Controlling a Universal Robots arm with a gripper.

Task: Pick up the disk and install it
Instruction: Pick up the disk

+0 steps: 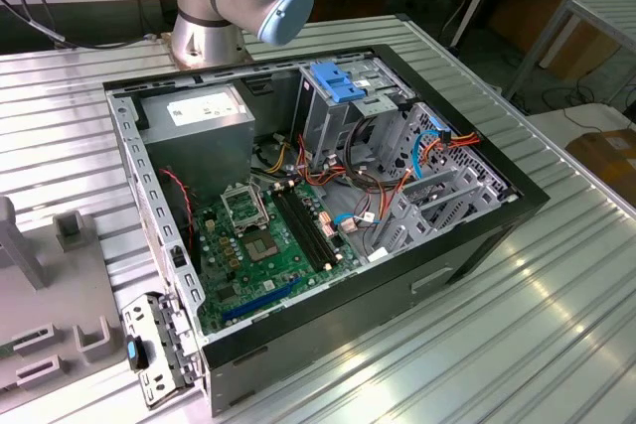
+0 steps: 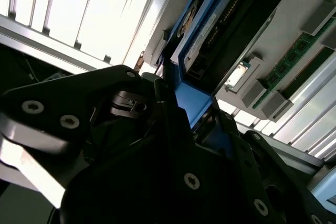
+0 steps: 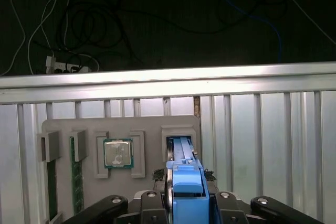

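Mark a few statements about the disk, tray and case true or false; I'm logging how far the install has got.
1. The disk stands on edge in a slot of the grey tray. True.
2. A processor chip lies in the tray beside that slot. True.
3. The gripper is inside the computer case. False: it is at the disk, over the tray.
4. The case is closed. False: its side is open, with the motherboard exposed.
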